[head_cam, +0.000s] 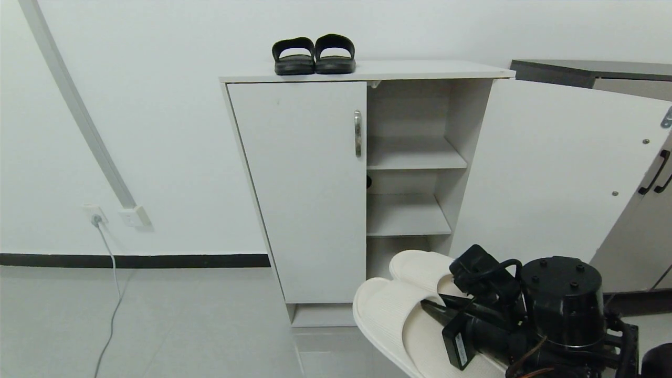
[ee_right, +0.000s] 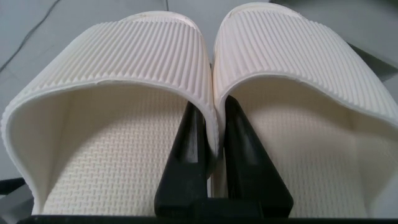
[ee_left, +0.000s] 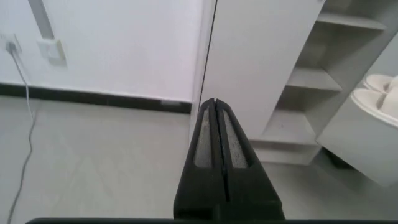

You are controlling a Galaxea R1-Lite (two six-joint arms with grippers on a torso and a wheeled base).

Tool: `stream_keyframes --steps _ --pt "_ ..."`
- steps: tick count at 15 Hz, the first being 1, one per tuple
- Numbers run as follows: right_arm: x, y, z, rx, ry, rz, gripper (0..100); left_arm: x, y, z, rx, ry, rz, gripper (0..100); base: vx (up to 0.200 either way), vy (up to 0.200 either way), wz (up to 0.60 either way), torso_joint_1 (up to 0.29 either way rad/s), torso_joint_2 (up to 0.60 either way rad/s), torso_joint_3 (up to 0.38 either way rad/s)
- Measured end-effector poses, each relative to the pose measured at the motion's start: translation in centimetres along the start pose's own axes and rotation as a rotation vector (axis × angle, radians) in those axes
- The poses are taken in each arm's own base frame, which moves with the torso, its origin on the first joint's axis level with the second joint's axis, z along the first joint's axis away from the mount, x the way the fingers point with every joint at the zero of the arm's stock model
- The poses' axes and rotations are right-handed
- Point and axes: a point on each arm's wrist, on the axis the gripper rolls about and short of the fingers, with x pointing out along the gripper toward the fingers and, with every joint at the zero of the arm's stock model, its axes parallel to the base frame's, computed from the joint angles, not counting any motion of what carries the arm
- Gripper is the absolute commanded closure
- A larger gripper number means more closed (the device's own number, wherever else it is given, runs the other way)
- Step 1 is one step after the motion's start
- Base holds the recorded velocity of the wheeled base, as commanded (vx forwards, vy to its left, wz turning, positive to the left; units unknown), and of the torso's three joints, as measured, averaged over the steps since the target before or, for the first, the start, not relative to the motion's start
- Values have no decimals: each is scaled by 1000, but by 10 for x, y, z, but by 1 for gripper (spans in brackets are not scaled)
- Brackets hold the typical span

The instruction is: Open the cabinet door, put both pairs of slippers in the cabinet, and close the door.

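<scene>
In front of the cabinet's (head_cam: 420,69) open right half, you have the white slippers (head_cam: 399,315) held low by the right end effector (ee_right: 214,127). One finger sits inside each slipper, and the two pinch the adjoining inner walls together. The pair lies side by side, toes toward the cabinet, near its bottom compartment and not yet inside. The right door (head_cam: 551,173) stands swung wide, baring the shelves (head_cam: 415,155); the left door (head_cam: 299,189) is closed. On the cabinet's top you see the black slippers (head_cam: 314,55), side by side above the left door. Your left end effector (ee_left: 215,109) hangs over the floor (ee_left: 93,162), fingers pressed together, holding nothing.
</scene>
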Motion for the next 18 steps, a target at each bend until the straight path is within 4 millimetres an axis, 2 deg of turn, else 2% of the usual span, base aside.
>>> stream_keyframes --steps 2,4,9,12,15,18 --pt "1 1 -1 -1 2 2 100 4 0 -12 55 -84 2 100 0 0 0 0 0 0" --pt "3 1 -2 -2 7 2 100 6 0 -26 103 -37 -50 100 0 0 0 0 0 0" --pt "14 5 -2 0 -26 -8 100 6 0 -30 124 -31 -76 100 0 0 0 0 0 0" --pt "36 10 -3 75 -67 -126 100 6 0 -31 119 -33 -75 100 0 0 0 0 0 0" --pt "67 27 2 129 -145 -268 100 6 0 -31 117 -32 -75 100 0 0 0 0 0 0" --pt "99 39 4 147 -151 -436 100 6 0 -31 117 -32 -75 100 0 0 0 0 0 0"
